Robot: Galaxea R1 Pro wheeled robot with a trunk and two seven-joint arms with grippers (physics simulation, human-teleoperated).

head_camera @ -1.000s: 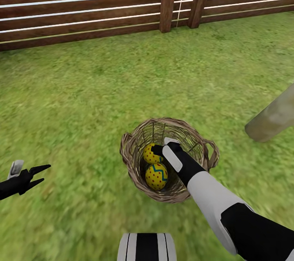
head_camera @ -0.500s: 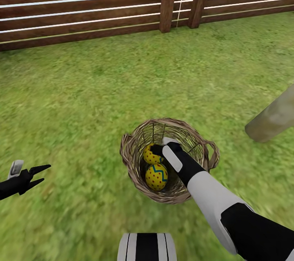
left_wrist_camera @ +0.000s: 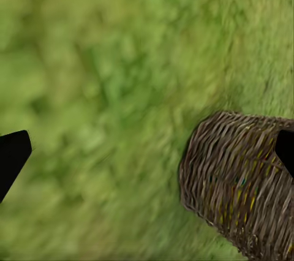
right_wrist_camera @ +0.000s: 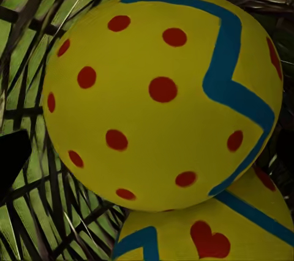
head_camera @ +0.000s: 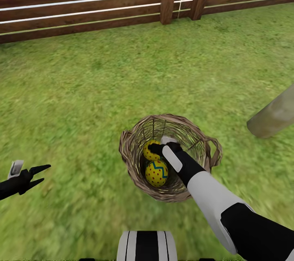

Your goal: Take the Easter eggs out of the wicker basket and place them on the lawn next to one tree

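The wicker basket (head_camera: 134,159) stands on the lawn (head_camera: 81,89), and I see two Easter eggs in it. The nearer egg (head_camera: 157,173) lies free. My right gripper (head_camera: 157,148) reaches down into the basket onto the farther egg (head_camera: 149,152). In the right wrist view that egg (right_wrist_camera: 162,98) sits between the spread fingers, with a gap beside the black fingertip (right_wrist_camera: 11,160), and the other egg (right_wrist_camera: 208,233) lies against it. My left gripper (head_camera: 38,174) hovers open over the grass left of the basket (left_wrist_camera: 239,181). A pale tree trunk (head_camera: 271,116) rises at the right.
A dark brown slat fence (head_camera: 81,3) with two posts closes off the far side. Open grass lies between the basket and the trunk and all around. My own base (head_camera: 147,246) shows at the bottom edge.
The head camera has tilted down a little, so the fence sits higher in the picture. My right gripper has sunk slightly deeper over the farther egg. The left arm has not moved.
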